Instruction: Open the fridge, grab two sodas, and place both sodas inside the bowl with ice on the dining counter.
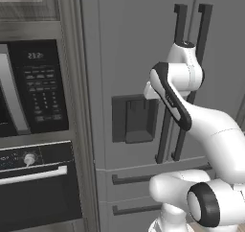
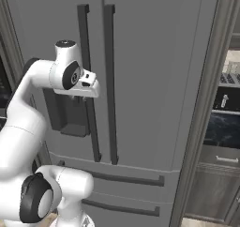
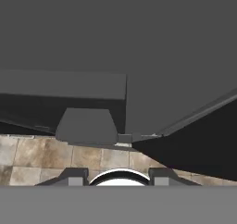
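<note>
Left base view: the fridge [image 1: 129, 58], a tall matte grey French-door unit, stands shut. Two dark bar handles run down its centre seam, with a dark dispenser recess [image 1: 134, 118] on the left door. The white arm reaches up to the left-door handle [image 1: 179, 25], its wrist covering the handle's middle. A black wall oven [image 1: 33, 188] with a keypad panel stands beside the fridge.

Right base view: the gripper [image 2: 89, 92] sits at the left handle [image 2: 84, 38], just above the recess. The jaws are open; whether they clasp the bar cannot be told.

Hand view: the finger tips [image 3: 74, 177] point down along the flat grey door face toward tan floor tiles [image 3: 41, 158].

To open well, likely the grip should be square on the bar and the pull should follow the door's arc.
</note>
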